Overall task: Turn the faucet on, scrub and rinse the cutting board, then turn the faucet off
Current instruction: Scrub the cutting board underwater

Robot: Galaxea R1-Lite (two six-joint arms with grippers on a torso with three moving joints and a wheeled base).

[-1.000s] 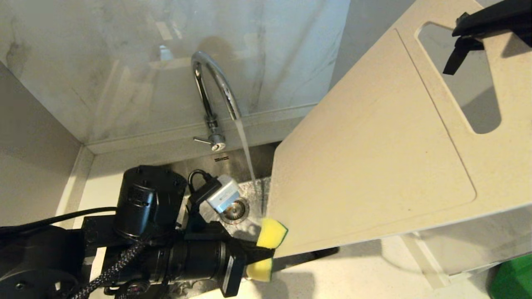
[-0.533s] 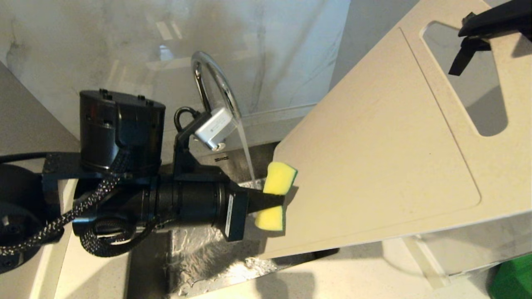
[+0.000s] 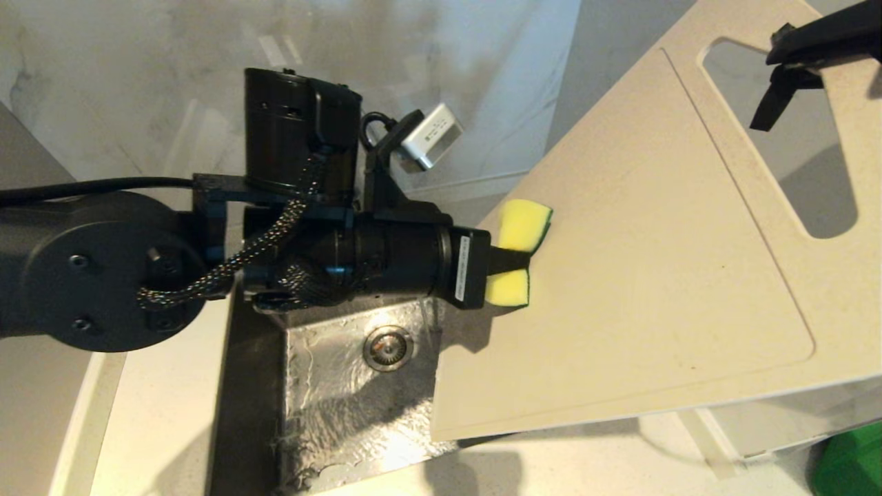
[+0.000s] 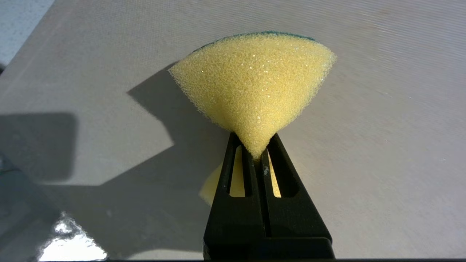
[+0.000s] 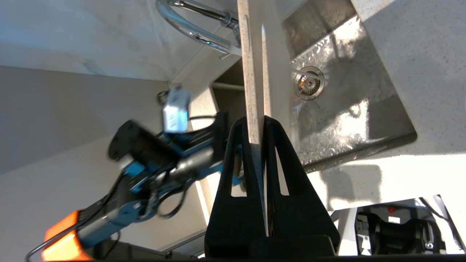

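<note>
Here the cutting board (image 3: 641, 275) hangs tilted over the right side of the sink (image 3: 344, 406), its low corner reaching down over the wet basin and its slotted handle end raised up and to the right. Judged reason: run-off drains into the sink, not onto the desk (image 3: 165, 427).

Right tool (image 5: 263, 145) clenched on the board's edge by the slot; the right wrist view shows the board edge-on between its two fingers. It serves as the clamp, holding the working face toward the other arm.

Left tool (image 3: 506, 262) clenched on a yellow sponge (image 3: 522, 227), pinched at the middle so both ends flare out. Green scouring side appears turned to the board, near the upper left corner of its face. Contact looks likely; cannot confirm pressure.

Faucet (image 5: 193, 25) stands at the far rim of the sink; the left arm hides it from the head camera. Basin glistens wet around the drain (image 3: 388, 347). A stream is visible in the right wrist view, so the water is running.

Stage, as a judgement: scrubbing; rinsing and shutting the tap remain.
</note>
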